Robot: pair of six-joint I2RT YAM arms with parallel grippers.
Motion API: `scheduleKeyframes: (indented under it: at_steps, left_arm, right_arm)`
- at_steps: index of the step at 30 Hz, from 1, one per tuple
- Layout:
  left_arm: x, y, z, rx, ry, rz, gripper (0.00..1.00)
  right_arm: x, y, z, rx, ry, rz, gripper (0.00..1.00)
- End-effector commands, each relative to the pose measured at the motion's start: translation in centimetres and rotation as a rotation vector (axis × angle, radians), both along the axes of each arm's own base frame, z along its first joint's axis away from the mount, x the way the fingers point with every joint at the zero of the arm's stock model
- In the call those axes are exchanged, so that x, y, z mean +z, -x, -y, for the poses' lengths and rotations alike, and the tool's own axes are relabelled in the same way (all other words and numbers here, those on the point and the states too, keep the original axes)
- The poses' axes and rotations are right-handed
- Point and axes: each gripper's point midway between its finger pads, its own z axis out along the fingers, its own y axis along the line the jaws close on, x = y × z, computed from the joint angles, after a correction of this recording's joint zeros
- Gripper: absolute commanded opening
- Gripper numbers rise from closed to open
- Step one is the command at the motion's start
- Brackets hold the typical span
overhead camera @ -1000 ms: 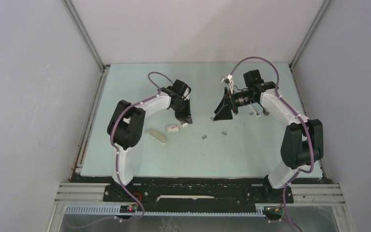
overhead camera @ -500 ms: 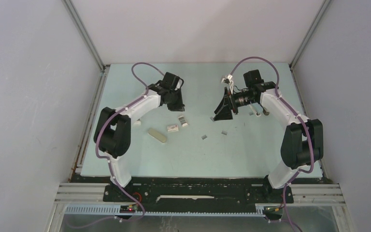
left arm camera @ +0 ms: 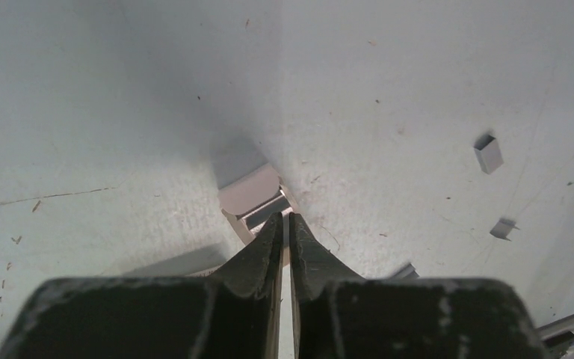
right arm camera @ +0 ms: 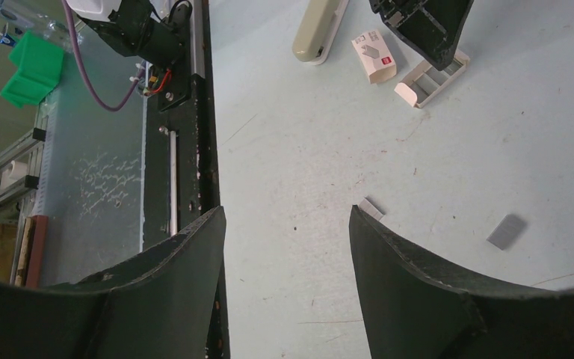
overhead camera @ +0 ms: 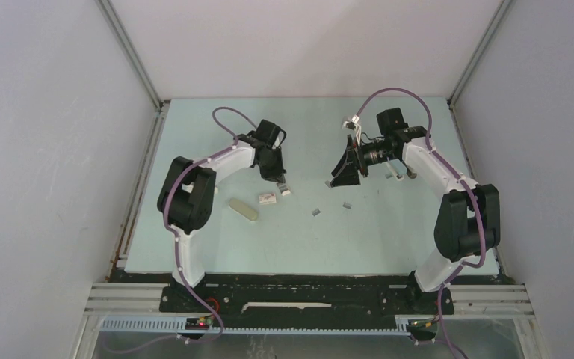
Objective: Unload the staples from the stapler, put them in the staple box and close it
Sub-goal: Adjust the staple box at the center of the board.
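The table [overhead camera: 389,239] carries everything, and the beige stapler [overhead camera: 243,209] serves as the marker. It lies flat, well apart from both arms. Far to its right, the right gripper [right arm camera: 288,213] hangs wide open and empty. The left gripper [left arm camera: 285,217] is pinched to a hairline with nothing seen in it. Its tips sit over the open white tray [left arm camera: 248,193], just past the printed box [overhead camera: 267,198] on the stapler's right. Loose staples [left arm camera: 488,153] lie further right. My advice: lift straight off so the light tray isn't dragged, then use 1 gripper to steady the stapler.

Small grey staples [overhead camera: 316,212], loose, apart
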Motion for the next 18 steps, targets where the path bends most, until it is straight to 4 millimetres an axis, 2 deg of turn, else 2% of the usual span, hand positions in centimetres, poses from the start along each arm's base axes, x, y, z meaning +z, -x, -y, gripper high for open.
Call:
scheduleKeyframes:
  at_steps: [1, 9, 18]
  left_arm:
    - [0.01, -0.33, 0.27, -0.014, -0.008, 0.0, 0.12]
    - [-0.87, -0.39, -0.42, -0.01, -0.051, -0.014, 0.17]
    - [-0.78, -0.99, -0.38, -0.012, -0.061, 0.0, 0.24]
  right_arm:
    - [0.19, -0.22, 0.12, 0.005, -0.02, 0.009, 0.71]
    - [0.12, -0.32, 0.15, 0.004, -0.02, 0.009, 0.71]
    - [0.05, -0.35, 0.2, 0.003, -0.019, 0.007, 0.71]
